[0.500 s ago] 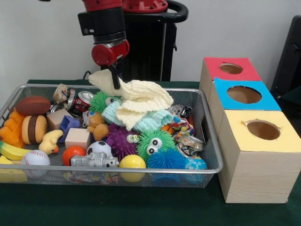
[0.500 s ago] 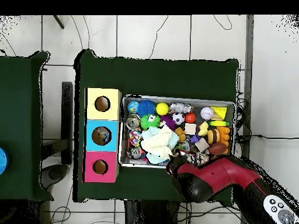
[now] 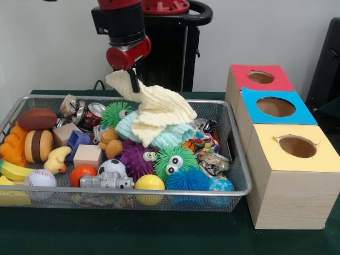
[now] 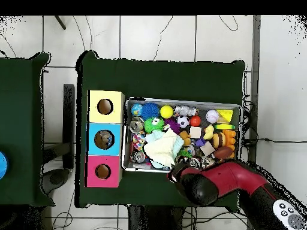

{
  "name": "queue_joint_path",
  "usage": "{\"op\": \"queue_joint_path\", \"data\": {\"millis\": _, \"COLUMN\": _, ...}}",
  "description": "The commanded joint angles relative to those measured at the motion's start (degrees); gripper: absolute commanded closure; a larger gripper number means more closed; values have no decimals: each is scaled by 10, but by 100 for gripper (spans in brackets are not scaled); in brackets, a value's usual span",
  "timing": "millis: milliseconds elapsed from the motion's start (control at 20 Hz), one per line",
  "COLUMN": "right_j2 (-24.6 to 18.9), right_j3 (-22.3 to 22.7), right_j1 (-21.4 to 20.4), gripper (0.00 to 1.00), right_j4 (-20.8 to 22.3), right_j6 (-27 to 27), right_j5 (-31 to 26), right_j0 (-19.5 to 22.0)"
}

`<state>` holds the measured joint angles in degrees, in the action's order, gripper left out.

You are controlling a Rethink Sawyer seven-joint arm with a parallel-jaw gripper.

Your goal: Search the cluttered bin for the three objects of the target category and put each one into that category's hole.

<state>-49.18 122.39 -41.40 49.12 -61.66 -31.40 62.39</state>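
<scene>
Here the gripper (image 3: 134, 81) is closed on one corner of a cream knitted cloth (image 3: 159, 112), its dark fingers pinching the fabric just below the red wrist. The held corner stands up above the wire bin (image 3: 240, 159), and from there the cloth's long axis runs slantwise down toward the side of the bin nearest the three boxes, its lower folds draped over a pale blue cloth (image 3: 172, 135) that lies in the bin. So the cream cloth is partly raised, with its pinched end pointing up at the gripper and its loose end resting on the pile.

Against the bin, the boxes stand in a row just beside its end wall: a yellow-topped box (image 3: 295, 175), a blue-topped box (image 3: 276, 109) and a red-topped box (image 3: 259, 78), each with a round hole in its top.

Inside the bin, under and around the cloths, lie a green spiky ball with eyes (image 3: 175, 162), a purple spiky ball (image 3: 135, 159), a blue spiky ball (image 3: 188, 180), a yellow ball (image 3: 150, 183), a small soccer ball (image 3: 112, 167), a baseball (image 3: 40, 178), a toy football (image 3: 37, 119) and a wooden block (image 3: 87, 155).

From above, the cream cloth (image 4: 165, 147) lies left of the bin's middle, and the arm (image 4: 225, 179) reaches in over the bin's edge.
</scene>
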Motion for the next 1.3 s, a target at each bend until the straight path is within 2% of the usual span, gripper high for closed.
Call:
{"op": "queue_joint_path", "data": {"millis": 50, "right_j2": 18, "right_j3": -31, "right_j1": -1, "gripper": 100, "right_j4": -46, "right_j6": 0, "right_j5": -83, "right_j0": -32}}
{"op": "queue_joint_path", "data": {"millis": 300, "right_j2": 14, "right_j3": -26, "right_j1": -1, "gripper": 100, "right_j4": -87, "right_j6": -47, "right_j5": -59, "right_j0": -59}}
{"op": "queue_joint_path", "data": {"millis": 450, "right_j2": -8, "right_j3": -16, "right_j1": 11, "gripper": 100, "right_j4": -128, "right_j6": -73, "right_j5": -16, "right_j0": -60}}
{"op": "queue_joint_path", "data": {"millis": 700, "right_j2": -8, "right_j3": -12, "right_j1": 24, "gripper": 100, "right_j4": -166, "right_j6": -104, "right_j5": 39, "right_j0": -82}}
{"op": "queue_joint_path", "data": {"millis": 850, "right_j2": 3, "right_j3": -13, "right_j1": 26, "gripper": 100, "right_j4": -176, "right_j6": -118, "right_j5": 72, "right_j0": -96}}
{"op": "queue_joint_path", "data": {"millis": 1100, "right_j2": 16, "right_j3": -12, "right_j1": 36, "gripper": 100, "right_j4": -175, "right_j6": -128, "right_j5": 157, "right_j0": -102}}
{"op": "queue_joint_path", "data": {"millis": 1300, "right_j2": 49, "right_j3": -23, "right_j1": 44, "gripper": 100, "right_j4": -173, "right_j6": -137, "right_j5": 195, "right_j0": -131}}
